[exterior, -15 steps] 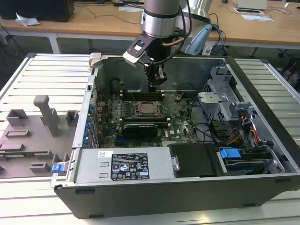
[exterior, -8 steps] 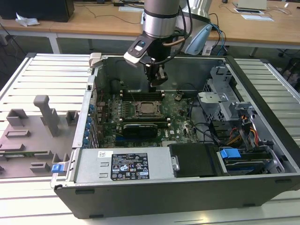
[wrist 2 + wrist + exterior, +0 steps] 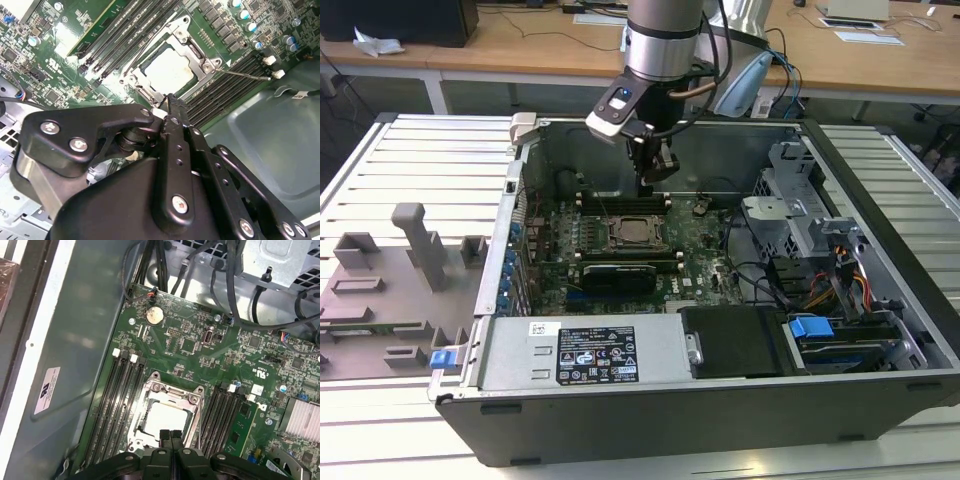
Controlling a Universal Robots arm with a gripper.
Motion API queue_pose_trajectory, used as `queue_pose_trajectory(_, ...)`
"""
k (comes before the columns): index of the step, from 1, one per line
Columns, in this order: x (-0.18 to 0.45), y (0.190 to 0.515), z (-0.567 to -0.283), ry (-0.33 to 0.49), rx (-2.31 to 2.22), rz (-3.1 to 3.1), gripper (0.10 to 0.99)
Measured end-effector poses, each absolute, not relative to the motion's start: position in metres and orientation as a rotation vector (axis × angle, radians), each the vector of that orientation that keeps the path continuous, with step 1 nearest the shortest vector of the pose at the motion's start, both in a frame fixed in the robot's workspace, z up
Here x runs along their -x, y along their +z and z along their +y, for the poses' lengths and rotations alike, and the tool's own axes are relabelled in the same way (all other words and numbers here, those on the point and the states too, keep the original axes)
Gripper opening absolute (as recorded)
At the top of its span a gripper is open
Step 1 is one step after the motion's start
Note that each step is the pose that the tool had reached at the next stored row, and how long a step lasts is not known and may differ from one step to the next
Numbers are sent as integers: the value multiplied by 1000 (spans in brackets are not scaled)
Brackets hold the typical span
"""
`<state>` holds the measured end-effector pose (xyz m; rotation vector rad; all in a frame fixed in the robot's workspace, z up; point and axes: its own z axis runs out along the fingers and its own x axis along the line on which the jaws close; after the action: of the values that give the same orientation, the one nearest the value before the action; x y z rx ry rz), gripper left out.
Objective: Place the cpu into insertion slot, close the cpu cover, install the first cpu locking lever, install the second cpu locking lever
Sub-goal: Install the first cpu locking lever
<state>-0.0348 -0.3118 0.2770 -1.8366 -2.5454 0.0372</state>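
Nearest in the exterior view, the case (image 3: 750, 410) wall runs along six o'clock of the board. Past it, mid-board, lies the slot (image 3: 620, 240); the cpu (image 3: 167, 421) is already seated in it and the cover (image 3: 173, 389) is folded flat over it, its window framing the pale top. A thin lever (image 3: 245, 74) juts from one slot corner across the memory strips (image 3: 222, 95); it looks unlatched to me. Farther on, at the slot's twelve o'clock, the pincer (image 3: 654, 188) hangs well above the rim, fingertips pressed together on nothing.

The risks, as I judge them: closed tips arriving off-line could skid off so thin a lever and scrape the strips or board; a lever pushed down without being swung sideways under its hook would spring free, leaving the cover unclamped; force landing in the window would load the cpu itself.
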Motion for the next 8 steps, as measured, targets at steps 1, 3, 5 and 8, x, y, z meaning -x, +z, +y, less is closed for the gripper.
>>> queue_pose_trajectory(1,35,277,-312,37,1831,-2550,106)
queue_pose_trajectory(3,35,277,-312,37,1817,-2560,106)
queue_pose_trajectory(5,35,277,-312,37,1800,-2572,106)
queue_pose_trajectory(8,35,277,-312,37,1766,-2596,106)
